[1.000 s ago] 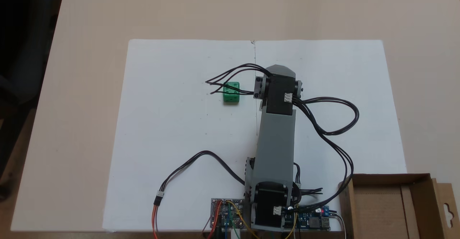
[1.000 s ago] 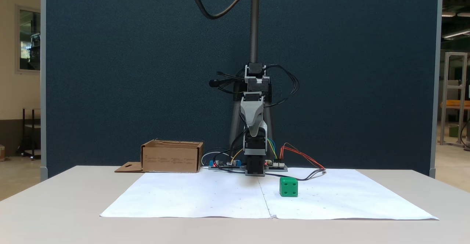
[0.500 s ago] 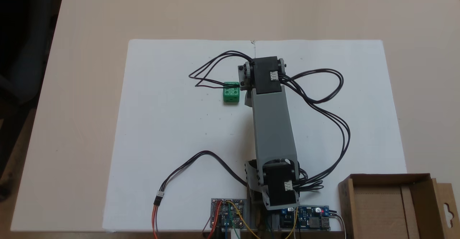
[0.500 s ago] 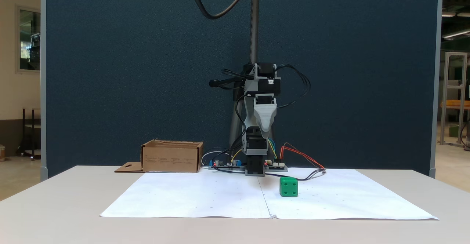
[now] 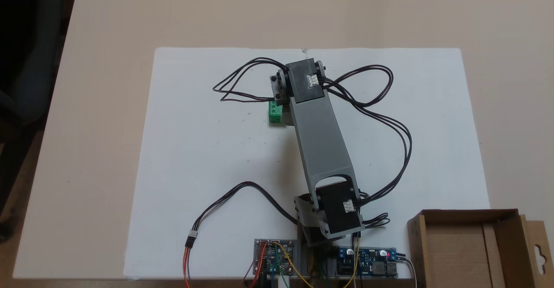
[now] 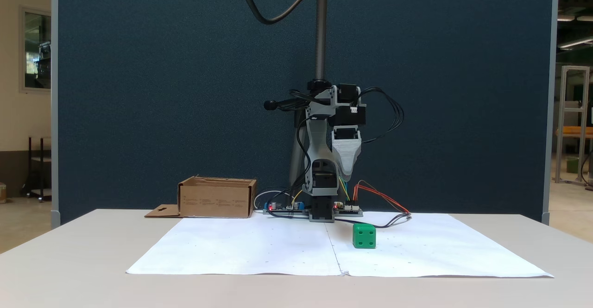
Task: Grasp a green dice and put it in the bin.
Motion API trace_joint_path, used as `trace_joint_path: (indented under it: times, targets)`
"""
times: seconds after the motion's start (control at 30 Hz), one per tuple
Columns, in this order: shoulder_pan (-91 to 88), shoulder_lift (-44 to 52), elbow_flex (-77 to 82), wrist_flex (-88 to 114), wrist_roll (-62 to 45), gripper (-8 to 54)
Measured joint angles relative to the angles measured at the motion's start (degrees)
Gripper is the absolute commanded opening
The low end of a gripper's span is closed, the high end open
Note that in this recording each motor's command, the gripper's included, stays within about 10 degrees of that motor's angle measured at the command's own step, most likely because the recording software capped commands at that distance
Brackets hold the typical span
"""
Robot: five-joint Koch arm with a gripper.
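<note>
The green dice (image 6: 364, 236) is sitting on the white paper sheet (image 6: 259, 250) in the low fixed view, a little right of the sheet's centre crease and in front of the arm's base, with nothing touching it. In the fixed view from above, the dice (image 5: 275, 113) is showing only partly, its right side hidden under the grey arm (image 5: 320, 145), which is leaning across the paper from the base at the bottom edge up toward the far side. The gripper (image 6: 346, 171) is hanging point-down in the low view, well above the table and a little left of the dice; its grey jaws are lying one behind the other, so I cannot tell whether they are spread or pressed together, and nothing is showing between them. Black cables (image 5: 381, 106) are looping out from the arm's upper joint to both sides. The bin (image 5: 469, 247), a brown cardboard box with its top open, is standing at the lower right corner in the view from above, on the paper's corner and beside the circuit boards (image 5: 368, 266); in the low view the box (image 6: 217, 198) is at the left of the base, with its flap lying flat on the beige table (image 6: 69, 252). A dark blue panel (image 6: 162, 90) is standing behind the table.
</note>
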Motion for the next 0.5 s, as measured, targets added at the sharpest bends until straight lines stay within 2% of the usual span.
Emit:
trace_joint_path:
  times: [0.5]
  targets:
    - [-0.79, -6.06, 0.09, -4.83, 1.05, 43.2]
